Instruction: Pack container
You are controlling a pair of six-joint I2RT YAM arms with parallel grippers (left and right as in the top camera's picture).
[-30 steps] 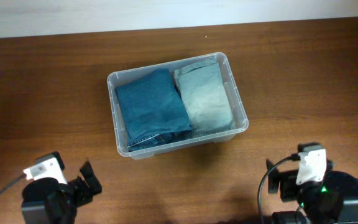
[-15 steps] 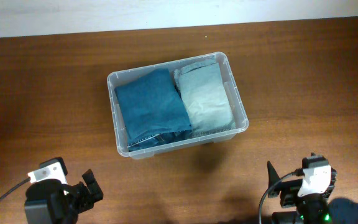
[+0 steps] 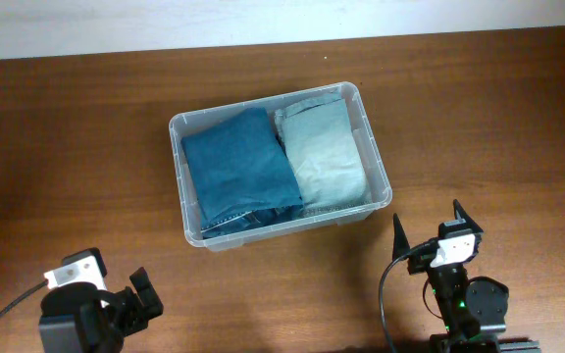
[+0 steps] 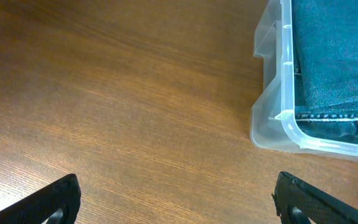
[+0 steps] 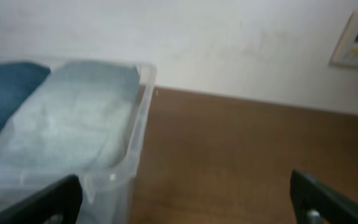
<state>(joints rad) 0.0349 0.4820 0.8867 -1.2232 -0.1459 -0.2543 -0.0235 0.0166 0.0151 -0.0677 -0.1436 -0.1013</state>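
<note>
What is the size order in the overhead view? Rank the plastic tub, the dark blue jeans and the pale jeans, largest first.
1. The plastic tub, which holds both pairs.
2. The dark blue jeans, somewhat wider.
3. The pale jeans, close behind.
All three sit at a similar distance from the camera.

Wide-spread left tool (image 4: 178, 200) above wooden table (image 4: 117, 112); container (image 4: 271, 121) corner at right, denim (image 4: 337, 62) inside.
</note>
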